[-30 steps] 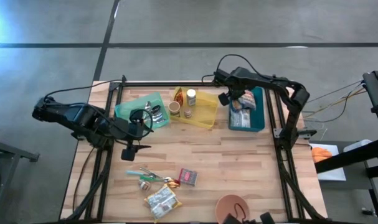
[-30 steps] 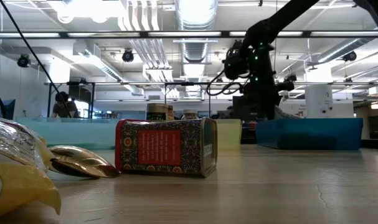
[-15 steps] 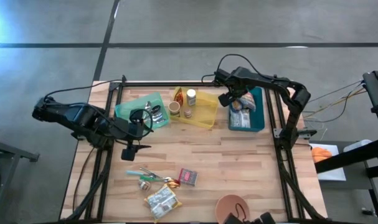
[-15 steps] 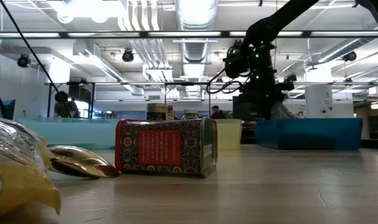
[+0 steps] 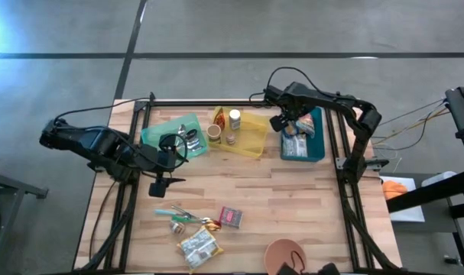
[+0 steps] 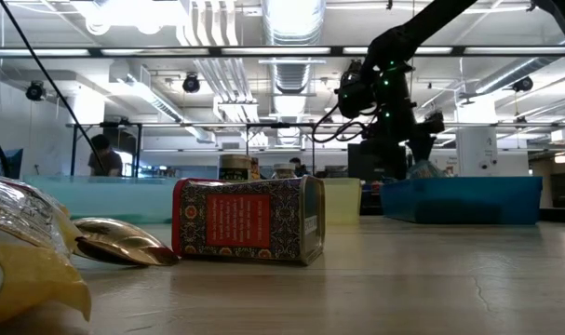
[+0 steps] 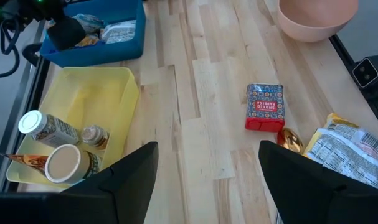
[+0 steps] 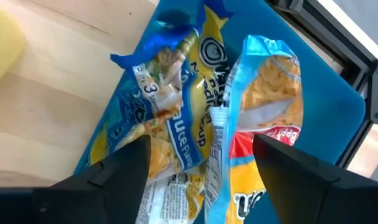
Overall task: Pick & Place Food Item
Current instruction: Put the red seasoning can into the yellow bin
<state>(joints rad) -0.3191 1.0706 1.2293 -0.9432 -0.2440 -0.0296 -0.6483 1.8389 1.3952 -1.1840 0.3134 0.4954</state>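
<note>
**Food packets in the blue bin: handling notes**

At the near edge of the table (image 5: 293,206), a crinkled yellow snack bag (image 5: 198,246) lies beside a small red tin (image 5: 230,217), a gold spoon (image 7: 291,139) and a pink bowl (image 5: 285,252). The bag looks light, soft and slippery; in my judgement a pinch on a sealed end or a firm fold would hold better than one on the puffed middle. The tin looks stiff and should take a grip across its narrow sides.

Mid-table, the left gripper (image 5: 160,183) hangs idle above the wood, its 2 fingers spread and nothing between them.

Farther back stand a green tray (image 5: 151,136), then a yellow tray (image 5: 256,136) with bottles and a cup.

At the far right, the right gripper (image 5: 287,122) hovers over the blue bin (image 5: 317,145). Its fingers (image 8: 120,171) stand wide apart, empty, directly above at least 3 noodle packets (image 8: 176,118) lying overlapped in the bin. These packets look thin, crackly and brittle inside; squeezing hard risks crushing the contents. They appear already placed.
</note>
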